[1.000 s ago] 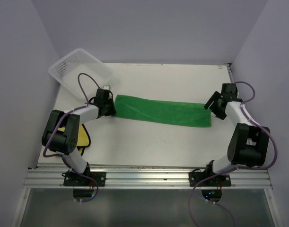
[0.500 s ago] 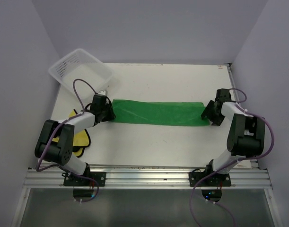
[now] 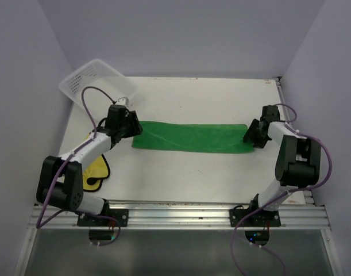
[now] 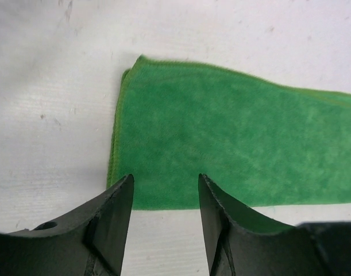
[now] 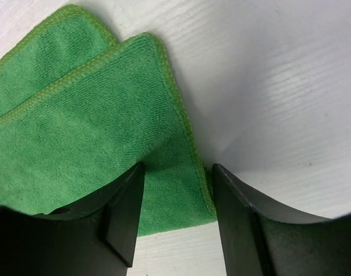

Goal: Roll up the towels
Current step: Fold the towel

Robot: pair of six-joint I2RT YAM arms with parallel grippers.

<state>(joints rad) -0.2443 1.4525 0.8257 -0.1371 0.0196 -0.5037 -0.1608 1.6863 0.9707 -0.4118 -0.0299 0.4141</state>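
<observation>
The green towel (image 3: 189, 137) lies flat as a long folded strip across the middle of the table. My left gripper (image 3: 128, 124) hovers at its left end, open, with the towel (image 4: 232, 138) just beyond its fingertips and nothing between them. My right gripper (image 3: 251, 135) is at the strip's right end, open. Its two jaws straddle the layered corner of the towel (image 5: 95, 132), which lies flat on the table under them. The yellow towel (image 3: 98, 170) lies bunched near the left edge, partly under my left arm.
A white mesh basket (image 3: 93, 85) sits at the back left corner, close behind my left gripper. Purple walls close in the table on the left, back and right. A metal rail runs along the near edge.
My left gripper has opened and let go of the towel's left end. The right gripper has come down onto the right end and narrowed. The strip now lies straighter.
</observation>
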